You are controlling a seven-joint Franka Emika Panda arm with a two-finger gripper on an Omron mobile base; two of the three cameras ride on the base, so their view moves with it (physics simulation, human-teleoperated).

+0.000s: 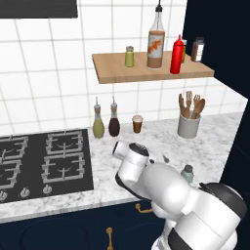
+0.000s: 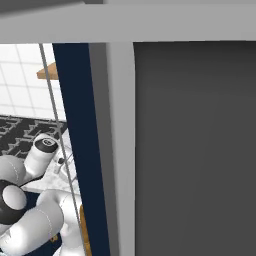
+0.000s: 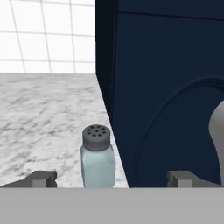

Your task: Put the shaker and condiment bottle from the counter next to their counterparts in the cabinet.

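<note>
Open hand [image 3: 111, 179] straddles shaker [image 3: 97, 159] beside counter [image 3: 39, 118] edge.

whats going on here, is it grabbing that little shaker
Not yet. The pincer is open and lined up on the pale blue shaker, which stands upright on the marble counter between the fingertips, not gripped. The red bottle already stands on the wooden shelf beside the tall orange-brown bottle.

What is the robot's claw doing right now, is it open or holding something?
Gripper: open and holding nothing; the pale blue shaker stands upright on the marble counter between its fingertips.
</note>
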